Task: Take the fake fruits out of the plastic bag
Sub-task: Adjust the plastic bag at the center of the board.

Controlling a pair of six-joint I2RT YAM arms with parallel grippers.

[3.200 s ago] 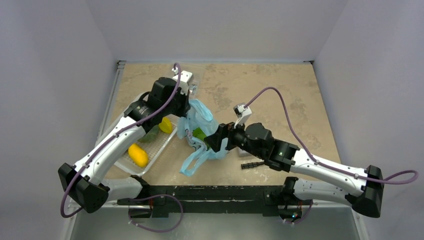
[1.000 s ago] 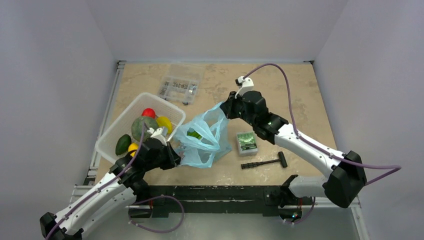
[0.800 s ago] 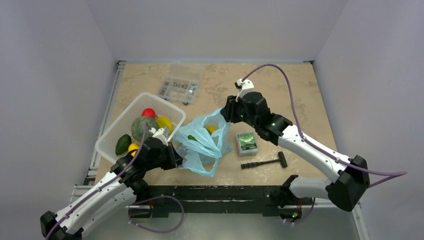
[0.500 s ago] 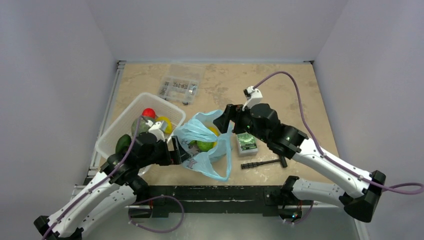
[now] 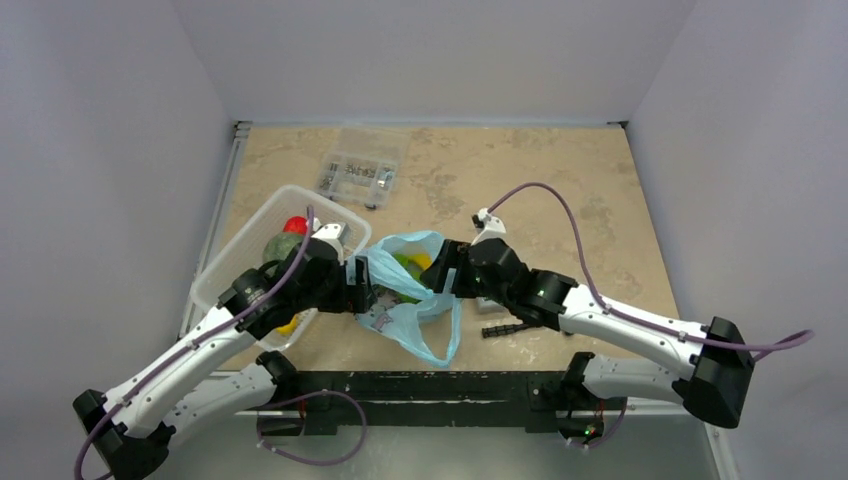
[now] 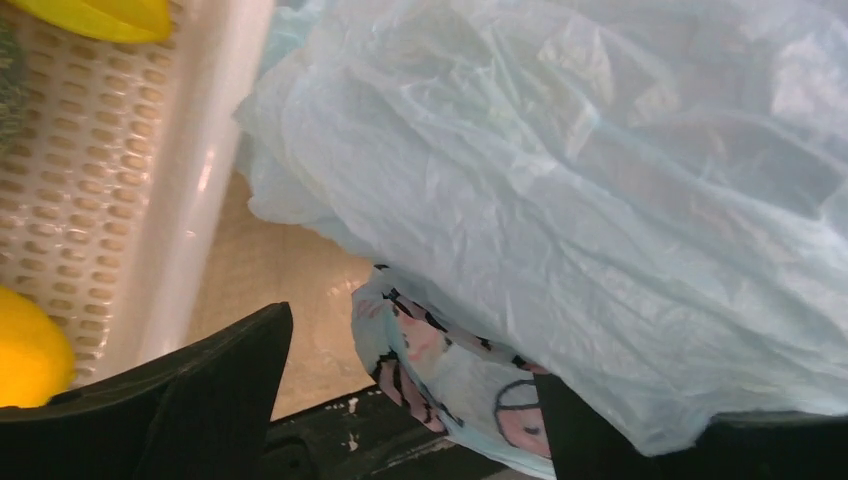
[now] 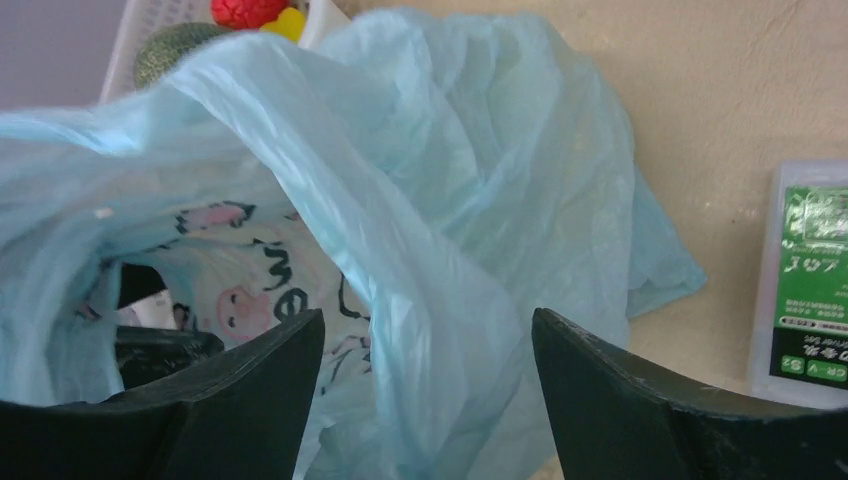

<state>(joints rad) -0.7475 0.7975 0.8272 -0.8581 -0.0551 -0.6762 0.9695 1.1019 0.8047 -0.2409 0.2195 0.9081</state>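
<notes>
- Both arms have swung in low since a second ago and let go of the bag (image 5: 415,312), which now lies slumped at the centre of the frame.
- Top view: the left gripper (image 5: 358,296) sits at the bag's left edge and the right gripper (image 5: 441,281) at its right edge. Both are spread wide and hold nothing.
- Top view, step: the next move looks like a reach inside. One gripper should pin the rim so the mouth stays wide. The other should come down through the opening and close on a fruit alone, with no film caught between the pads.
- Top view, containers: the bag still holds fruits (image 5: 408,264), green and yellow, showing through its mouth. The basket (image 5: 262,205) at left centre holds a red fruit (image 5: 295,224) and others, partly hidden by the arm. The clear box (image 5: 360,170) sits at upper centre.
- Left wrist: the fingers (image 6: 220,390) stand far apart along the bottom edge. Bag film fills the right of the frame and drapes over the right finger, unpinched. The basket wall is at left, with a yellow fruit (image 6: 30,355) inside it.
- Right wrist: the jaws are wide, with a loose fold of bag rising between them and not gripped. No fruit shows through the film here. The basket's contents peek in at upper left, and a green case (image 7: 810,280) lies at the right edge.
</notes>
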